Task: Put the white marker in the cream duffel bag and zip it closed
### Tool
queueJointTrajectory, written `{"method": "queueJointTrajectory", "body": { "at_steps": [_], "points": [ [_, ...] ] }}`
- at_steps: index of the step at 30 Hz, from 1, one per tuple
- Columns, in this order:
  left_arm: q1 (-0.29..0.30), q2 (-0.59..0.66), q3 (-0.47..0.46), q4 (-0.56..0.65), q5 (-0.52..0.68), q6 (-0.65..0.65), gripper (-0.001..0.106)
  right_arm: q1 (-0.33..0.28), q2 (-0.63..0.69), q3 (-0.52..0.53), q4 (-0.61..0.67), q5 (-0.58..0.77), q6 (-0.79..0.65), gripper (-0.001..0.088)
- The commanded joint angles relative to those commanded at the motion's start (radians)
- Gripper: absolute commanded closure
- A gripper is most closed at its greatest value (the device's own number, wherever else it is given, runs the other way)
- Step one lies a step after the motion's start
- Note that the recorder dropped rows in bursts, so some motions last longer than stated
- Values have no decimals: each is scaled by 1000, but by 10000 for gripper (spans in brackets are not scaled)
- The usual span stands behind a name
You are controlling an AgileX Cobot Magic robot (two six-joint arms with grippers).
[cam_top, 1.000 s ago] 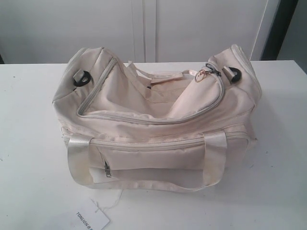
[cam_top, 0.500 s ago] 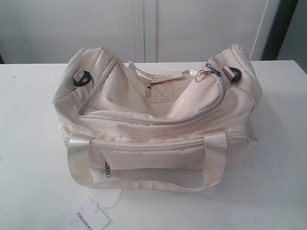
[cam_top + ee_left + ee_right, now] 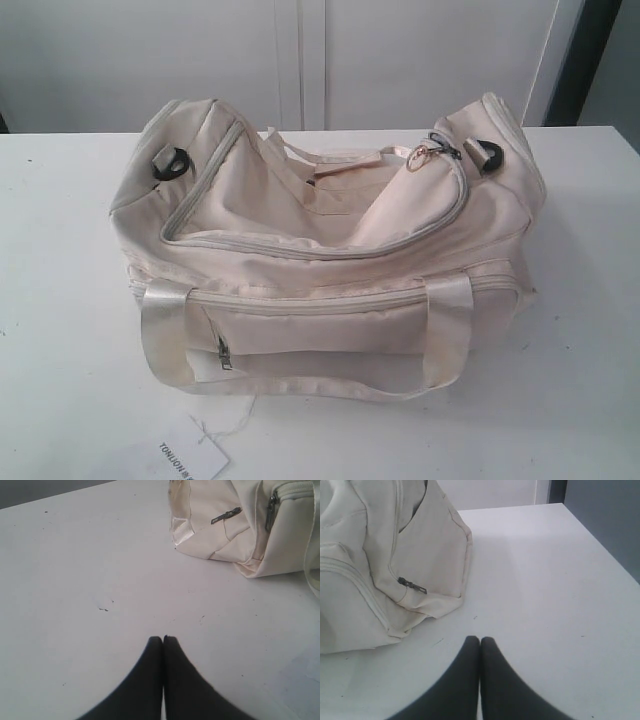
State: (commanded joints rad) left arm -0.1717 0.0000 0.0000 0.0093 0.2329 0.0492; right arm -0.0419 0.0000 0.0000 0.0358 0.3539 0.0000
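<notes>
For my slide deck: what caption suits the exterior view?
Cream duffel bag on white table, paper tag beside it; no marker in sight.

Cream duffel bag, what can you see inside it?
Only sagging cream fabric folds show at the top of the cream duffel bag. No white marker is visible; whatever lies beneath those folds is covered.

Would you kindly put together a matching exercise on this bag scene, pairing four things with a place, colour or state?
Things:
1. cream duffel bag
2. paper tag
3. left gripper
4. strap ring

Descriptions:
A. black, at the bag's end
B. shut, holding nothing
C. top zipped and sagging
D. lying on the table

Pairs: 1-C; 2-D; 3-B; 4-A
</notes>
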Motion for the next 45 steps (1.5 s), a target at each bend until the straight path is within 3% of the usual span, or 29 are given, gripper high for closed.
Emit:
{"method": "queueJointTrajectory", "body": {
  "at_steps": [45],
  "points": [
    [0,0,0,0,0,0,1053,0,0,0,-18,-2,0,868]
  ]
}}
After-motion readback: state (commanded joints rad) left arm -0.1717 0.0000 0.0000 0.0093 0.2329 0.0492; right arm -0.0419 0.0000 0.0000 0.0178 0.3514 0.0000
